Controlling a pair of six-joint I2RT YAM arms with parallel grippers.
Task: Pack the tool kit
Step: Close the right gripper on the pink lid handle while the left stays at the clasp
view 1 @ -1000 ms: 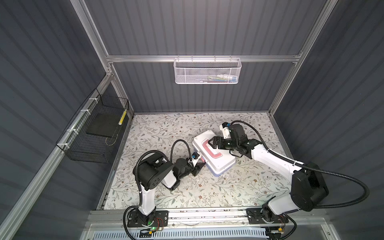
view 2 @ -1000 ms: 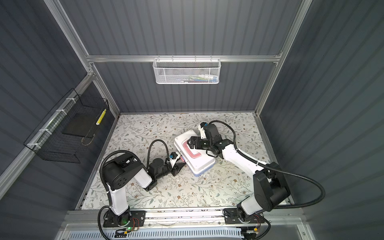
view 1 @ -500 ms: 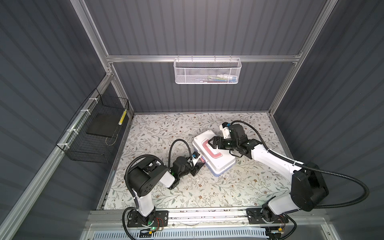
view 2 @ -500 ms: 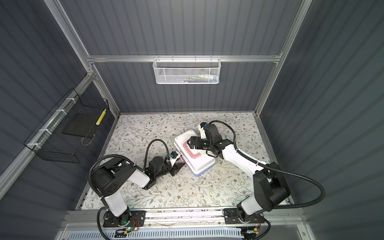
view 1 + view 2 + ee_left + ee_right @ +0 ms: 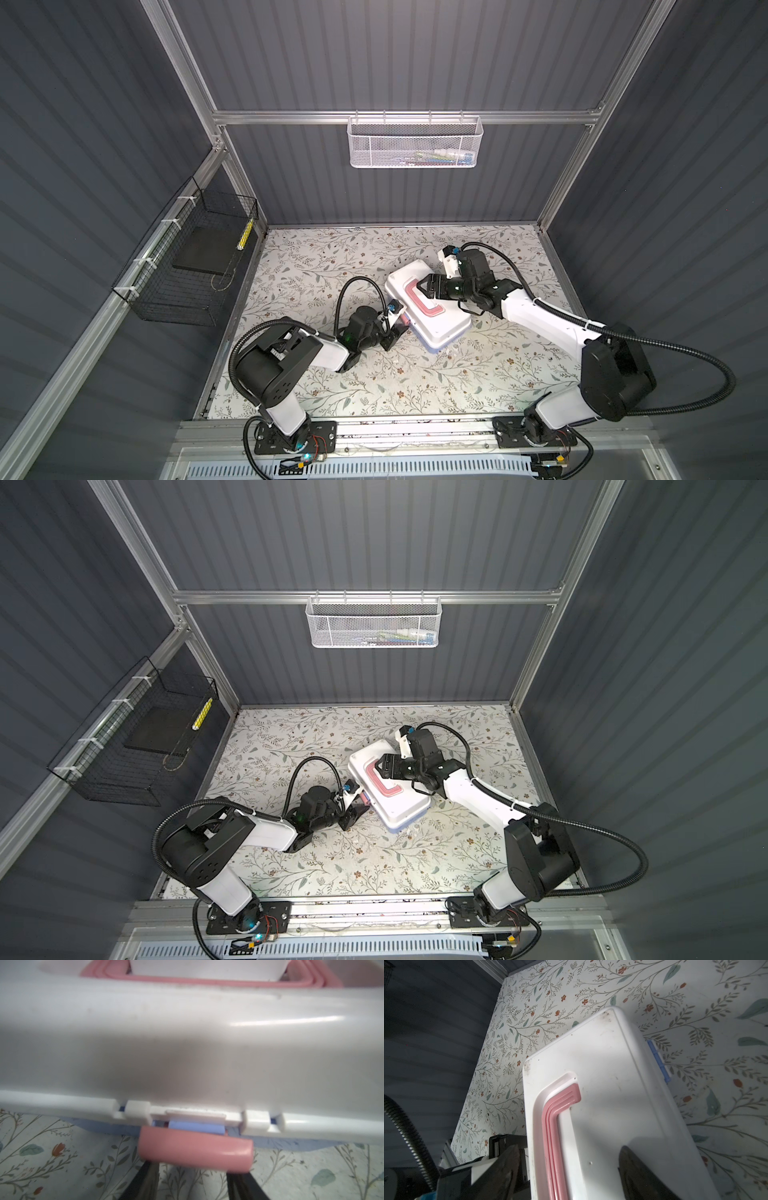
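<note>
The right pincer (image 5: 424,286) just closed a little over the tool kit's (image 5: 440,328) pink handle (image 5: 417,297) but is still open. The left pincer (image 5: 400,330) is at the pink latch (image 5: 195,1153). I cannot tell if it grips. Latching looks next.

The tool kit (image 5: 428,307) lies closed and askew near the middle of the counter (image 5: 332,257), white lid (image 5: 446,322) down on the light blue base (image 5: 104,1128). Its pink handle (image 5: 552,1126) lies flat in the lid's recess; the pink latch (image 5: 195,1147) sits below the rim on one long side
</note>
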